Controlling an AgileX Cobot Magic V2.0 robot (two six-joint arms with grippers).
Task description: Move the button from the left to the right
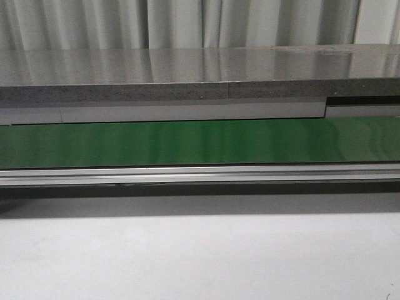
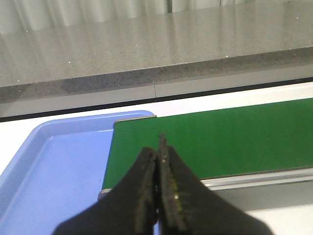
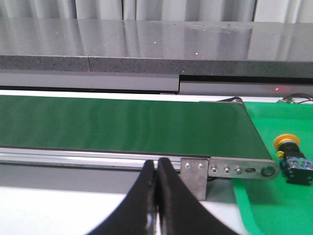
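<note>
The button (image 3: 289, 157), a yellow-orange cap on a dark cube body, lies on its side in the green tray (image 3: 266, 205) just past the belt's right end, seen only in the right wrist view. My right gripper (image 3: 156, 164) is shut and empty, in front of the belt's rail, well to the left of the button. My left gripper (image 2: 157, 149) is shut and empty, in front of the left end of the green conveyor belt (image 2: 215, 139), beside the blue tray (image 2: 54, 166). Neither gripper shows in the front view.
The green belt (image 1: 200, 142) runs across the front view behind an aluminium rail (image 1: 200, 175). A grey stone counter (image 1: 200, 75) stands behind it. The blue tray holds nothing visible. A metal bracket (image 3: 195, 178) hangs at the belt's right end.
</note>
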